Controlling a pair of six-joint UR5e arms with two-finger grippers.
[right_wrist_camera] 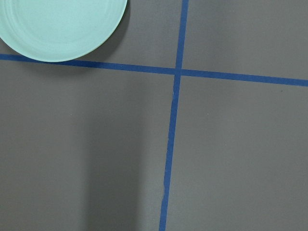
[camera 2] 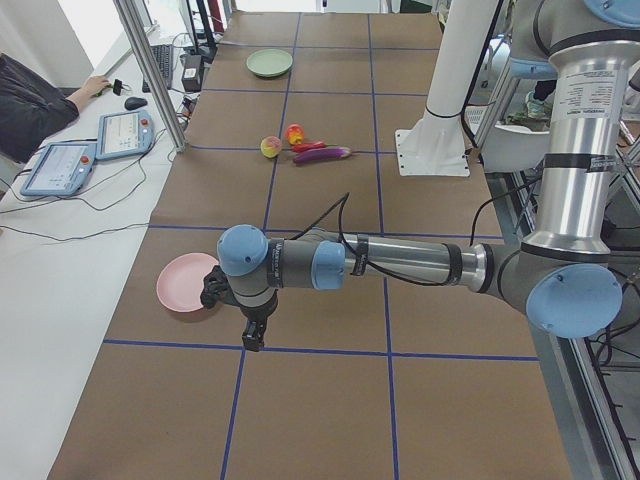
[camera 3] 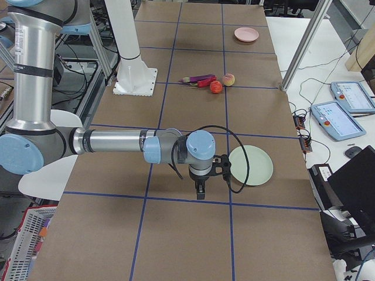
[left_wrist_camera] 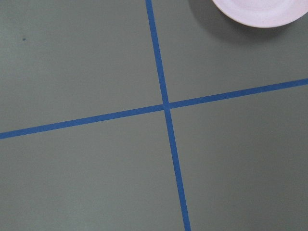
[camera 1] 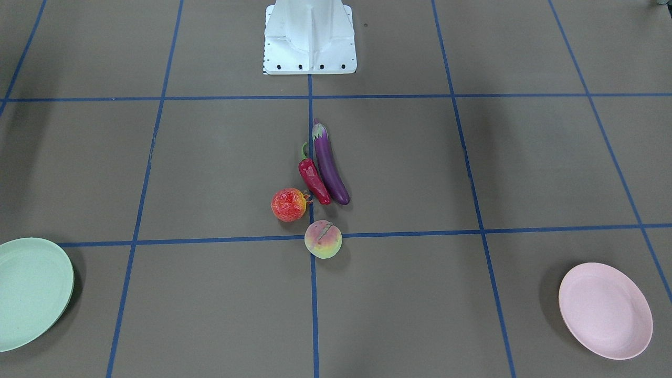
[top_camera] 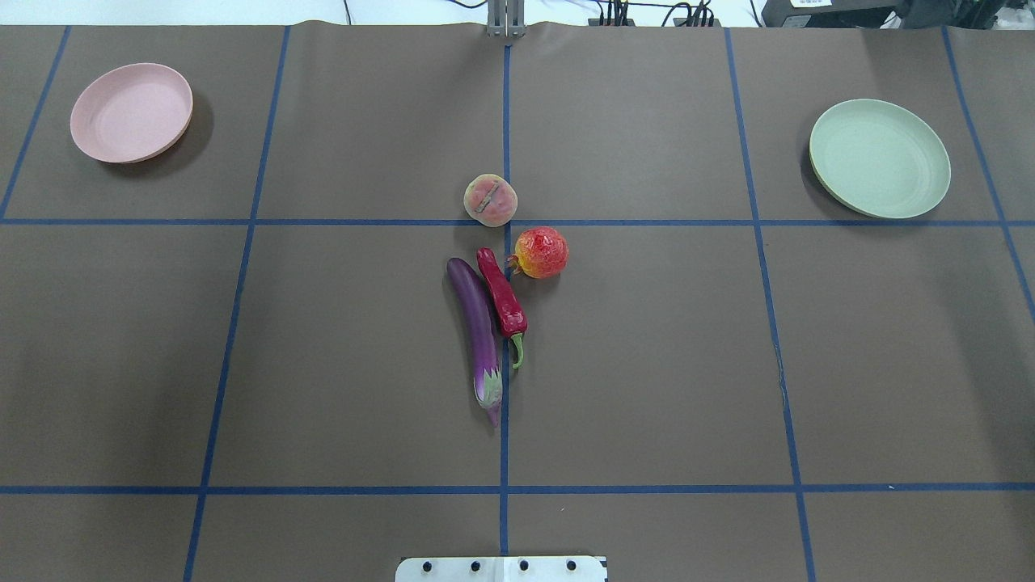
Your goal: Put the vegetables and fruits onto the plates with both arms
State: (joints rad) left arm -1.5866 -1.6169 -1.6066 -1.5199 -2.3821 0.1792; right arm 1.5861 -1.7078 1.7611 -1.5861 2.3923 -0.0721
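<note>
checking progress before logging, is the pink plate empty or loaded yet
Empty. The pink plate shows only its bare inside; the eggplant, chili, peach and red-orange fruit all lie clustered far from it.

a: from my screen the eggplant (top_camera: pixel 477 331) and chili (top_camera: pixel 501 295) look glossy, like smooth plastic.
b: i see the pink plate (top_camera: pixel 132 111) at ten o'clock and the mint plate (top_camera: pixel 880 158) at two as matt; the table cover (top_camera: pixel 340 364) looks like dull brown paper.
</note>
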